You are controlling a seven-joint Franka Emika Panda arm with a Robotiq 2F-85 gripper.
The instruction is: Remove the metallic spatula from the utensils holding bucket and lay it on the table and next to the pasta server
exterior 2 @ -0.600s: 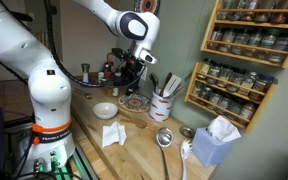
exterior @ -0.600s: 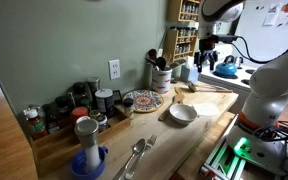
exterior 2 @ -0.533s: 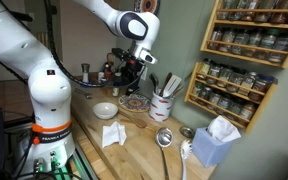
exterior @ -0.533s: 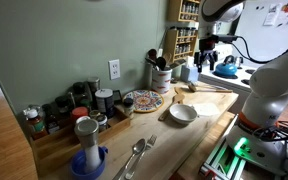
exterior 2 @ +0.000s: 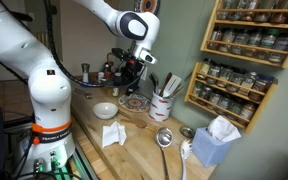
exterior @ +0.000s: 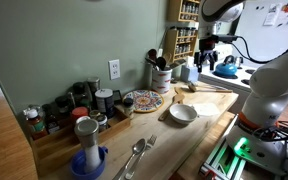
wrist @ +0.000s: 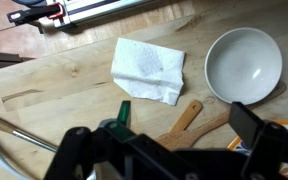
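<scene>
Tool point(exterior 2: 130, 72) hangs released and empty near the bucket point(exterior 2: 162, 106); its crowded handles point(exterior 2: 170, 83) invite grabbing the wrong utensil.

On my wooden bench point(wrist: 54, 90) I see a white bowl point(wrist: 243, 65) just beside a crumpled white napkin point(wrist: 149, 70), a patterned plate point(exterior: 141, 100) near the utensil bucket point(exterior 2: 162, 106), and two metal serving utensils point(exterior 2: 164, 137) beside a blue tissue box point(exterior 2: 215, 146).
</scene>
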